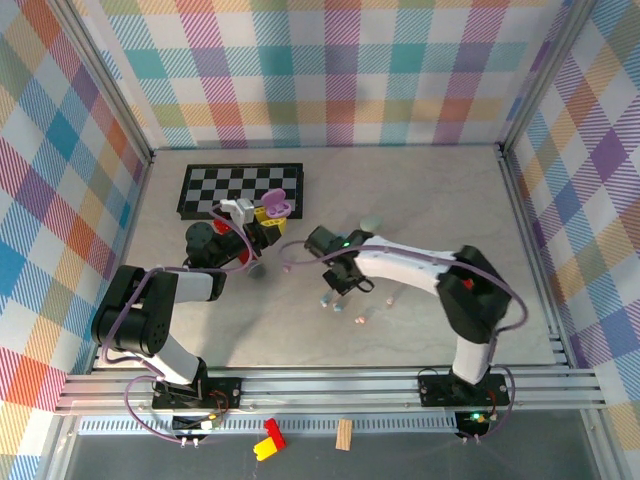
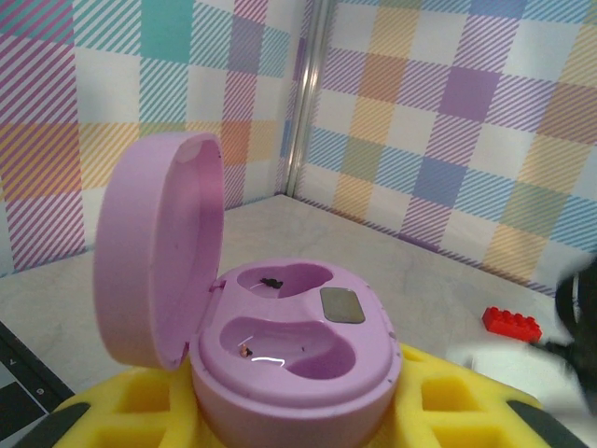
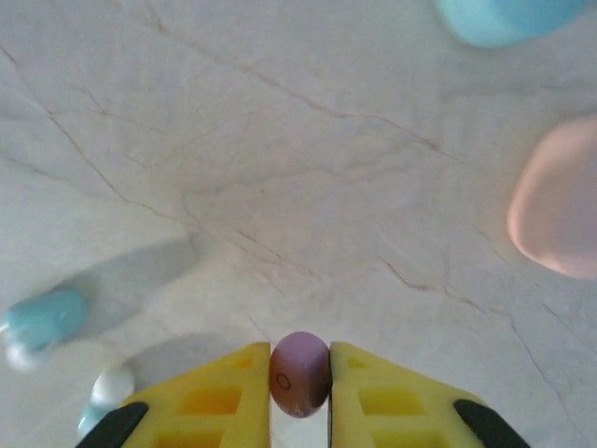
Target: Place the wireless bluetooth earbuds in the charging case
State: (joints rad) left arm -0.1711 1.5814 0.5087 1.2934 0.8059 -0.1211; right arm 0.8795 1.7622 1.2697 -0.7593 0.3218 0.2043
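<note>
My left gripper (image 2: 295, 413) is shut on the purple charging case (image 2: 298, 350), its yellow fingers (image 2: 112, 411) pressed against either side. The case's lid (image 2: 154, 252) stands open and both hollows are bare. In the top view this case (image 1: 277, 206) is held near the chessboard. My right gripper (image 3: 299, 378) is shut on a tiny purple earbud (image 3: 299, 371), just above the table; from above it (image 1: 338, 284) hangs mid-table. A blue earbud (image 3: 42, 317) and a pale one (image 3: 110, 385) lie to its left.
A black-and-white chessboard (image 1: 240, 188) lies at the back left. A blue case (image 3: 504, 19) and a pink case (image 3: 560, 201) lie ahead of the right gripper. A red brick (image 2: 511, 323) sits on the table. Small pastel bits (image 1: 360, 318) lie near the right arm.
</note>
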